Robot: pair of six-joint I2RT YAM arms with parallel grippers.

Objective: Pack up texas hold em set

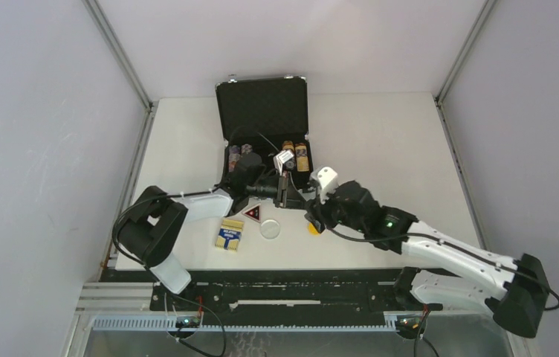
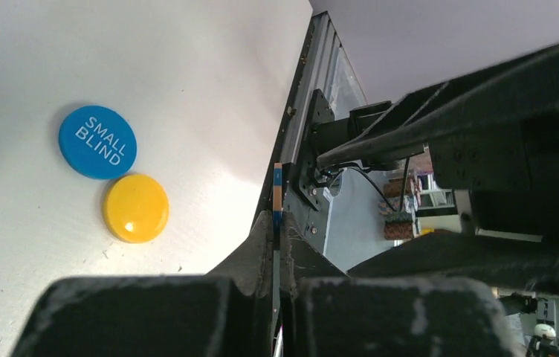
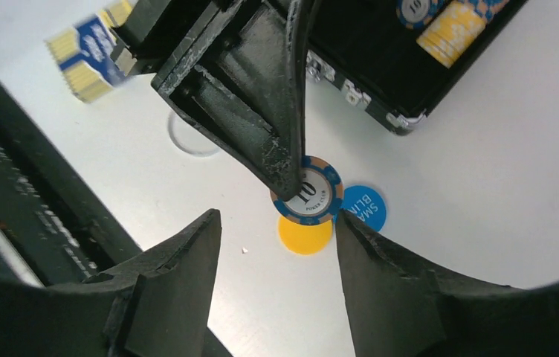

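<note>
Top external view: the small black briefcase [image 1: 262,111] stands open at the far centre of the white surface [image 1: 380,149], lid upright, with rows of poker chips [image 1: 295,155] in its tray. Just near of it, the left gripper [image 1: 285,195] reaches in from the left and the right gripper [image 1: 312,216] from the right, their tips close together. Near the case lie the yellow-blue card box [image 1: 230,234], the red-black triangular token [image 1: 253,213], the white disc [image 1: 270,229] and the yellow disc [image 1: 313,228]. Left wrist view: the left gripper is closed on a single chip [image 2: 277,195], held edge-on between its fingers. The blue disc [image 2: 97,141], lettered SMALL BLIND, and the yellow disc lie side by side, touching or nearly so. Right wrist view: the held chip is blue and white, marked 10, and appears over the yellow and blue discs; whether it touches them cannot be told. The right gripper's fingers stand wide apart with nothing between them, framing the chip and discs.
</note>
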